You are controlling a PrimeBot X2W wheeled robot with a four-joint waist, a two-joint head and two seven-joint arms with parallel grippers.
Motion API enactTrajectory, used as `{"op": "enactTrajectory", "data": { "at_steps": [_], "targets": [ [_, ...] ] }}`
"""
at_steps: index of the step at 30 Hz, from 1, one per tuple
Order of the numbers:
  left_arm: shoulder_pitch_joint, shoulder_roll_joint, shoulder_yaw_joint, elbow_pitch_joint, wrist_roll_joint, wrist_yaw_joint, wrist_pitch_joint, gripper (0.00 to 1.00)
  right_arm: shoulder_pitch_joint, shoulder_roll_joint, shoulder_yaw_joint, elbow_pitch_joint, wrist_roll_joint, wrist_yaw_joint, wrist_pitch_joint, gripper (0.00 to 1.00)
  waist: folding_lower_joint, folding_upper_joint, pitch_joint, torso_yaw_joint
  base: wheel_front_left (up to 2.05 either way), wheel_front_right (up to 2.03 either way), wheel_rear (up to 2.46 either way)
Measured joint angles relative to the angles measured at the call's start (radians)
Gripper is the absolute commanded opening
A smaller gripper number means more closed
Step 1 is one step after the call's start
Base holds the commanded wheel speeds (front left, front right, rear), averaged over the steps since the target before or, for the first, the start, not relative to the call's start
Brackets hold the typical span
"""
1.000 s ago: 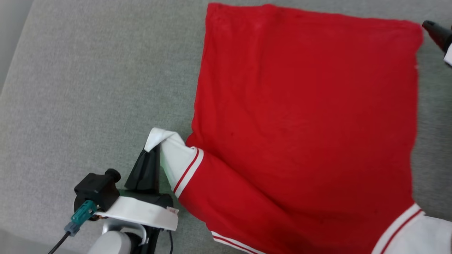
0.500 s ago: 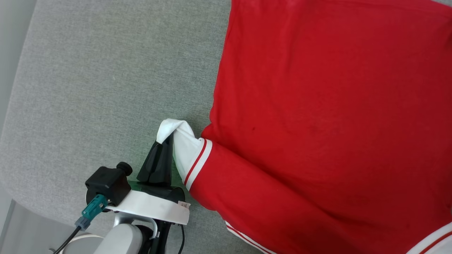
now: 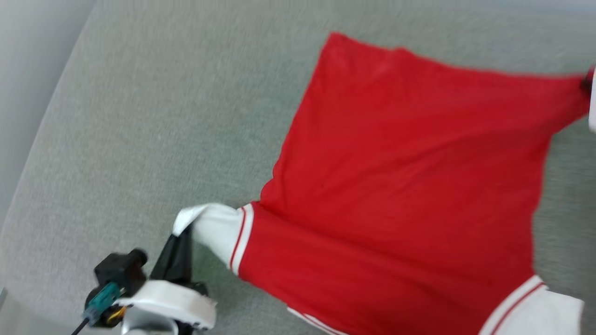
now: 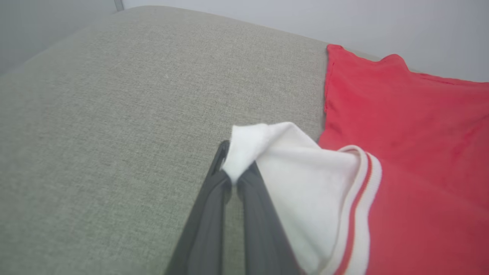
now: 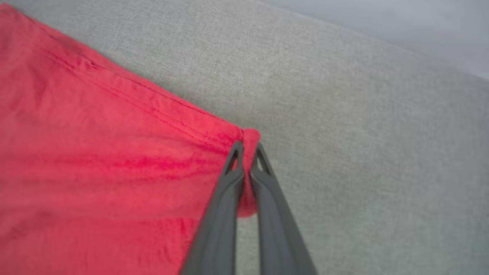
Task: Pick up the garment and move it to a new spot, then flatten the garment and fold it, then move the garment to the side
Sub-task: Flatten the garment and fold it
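Observation:
The garment [image 3: 409, 186] is a red T-shirt with white striped-trim sleeves, spread plain side up on a grey cushion [image 3: 163, 116]. My left gripper [image 3: 179, 235] at the lower left is shut on the tip of the white left sleeve [image 3: 212, 228]; the left wrist view shows that gripper [image 4: 233, 173] pinching the sleeve [image 4: 305, 183] and lifting it slightly. At the head view's right edge my right gripper [image 3: 587, 83] holds the hem corner. In the right wrist view its gripper [image 5: 247, 152] is shut on the bunched red corner [image 5: 250, 137] of the garment [image 5: 95, 172].
The grey cushion [image 5: 363, 133] has a rounded left edge with a pale floor or wall [image 3: 23, 70] beyond it. The other white sleeve [image 3: 540, 311] lies at the lower right. A pale wall [image 4: 305, 15] stands behind the cushion.
My right gripper has shut on the garment's hem corner and pulls it taut. The head camera has shifted, so the whole scene moved. The left gripper keeps its hold on the sleeve.

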Motion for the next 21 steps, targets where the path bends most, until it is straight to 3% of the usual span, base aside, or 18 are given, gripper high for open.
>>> {"op": "enactTrajectory", "data": {
  "at_steps": [5,11,16,21],
  "targets": [
    [0.080,0.031,0.028,0.005,-0.020,0.033,0.022,0.00,0.214,-0.088,0.036,-0.088,0.089,0.000,-0.015,0.00,0.0000,0.0000,-0.110,-0.057,0.00,0.00,0.00],
    [0.170,0.067,0.054,-0.001,-0.049,0.058,0.055,0.00,0.553,-0.123,0.012,-0.205,0.158,0.000,-0.009,0.00,-0.0001,0.0000,-0.222,-0.158,0.00,0.00,0.00],
    [0.228,0.091,0.066,-0.021,-0.062,0.077,0.083,0.00,0.820,-0.109,-0.036,-0.294,0.186,0.000,-0.016,0.00,-0.0002,0.0000,-0.284,-0.251,0.00,0.00,0.00],
    [0.245,0.102,0.073,-0.030,-0.071,0.089,0.102,0.00,1.017,-0.041,-0.084,-0.367,0.199,0.000,0.010,0.00,-0.0002,0.0000,-0.315,-0.331,0.00,0.00,0.00]
  ]
}}
